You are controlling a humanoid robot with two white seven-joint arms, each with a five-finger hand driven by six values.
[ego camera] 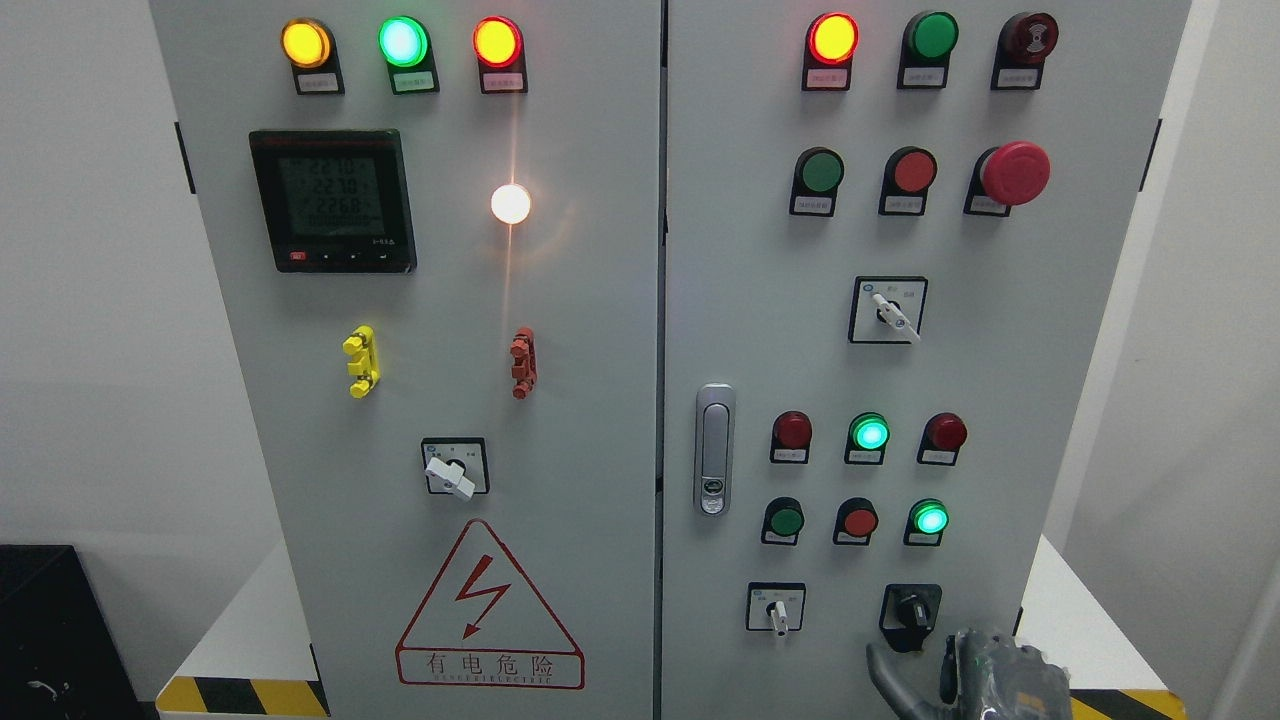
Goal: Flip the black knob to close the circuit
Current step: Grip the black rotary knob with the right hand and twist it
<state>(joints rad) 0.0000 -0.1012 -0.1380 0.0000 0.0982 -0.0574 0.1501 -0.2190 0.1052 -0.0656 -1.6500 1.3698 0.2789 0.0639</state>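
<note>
One hand, our right hand [960, 675], rises at the bottom edge just below the black knob [911, 608] low on the cabinet's right door [1050, 400], fingers loosely curled, grasping nothing.

Plain white walls [90, 300], white platform [245, 640] with yellow-black hazard stripe [240, 697], dark box [50, 630] lower left

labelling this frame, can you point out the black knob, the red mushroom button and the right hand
black knob [911, 608]: head view, on its round black body.
red mushroom button [1016, 172]: head view, on its domed red cap.
right hand [985, 675]: head view, on the hand's back near the bottom edge.
</note>
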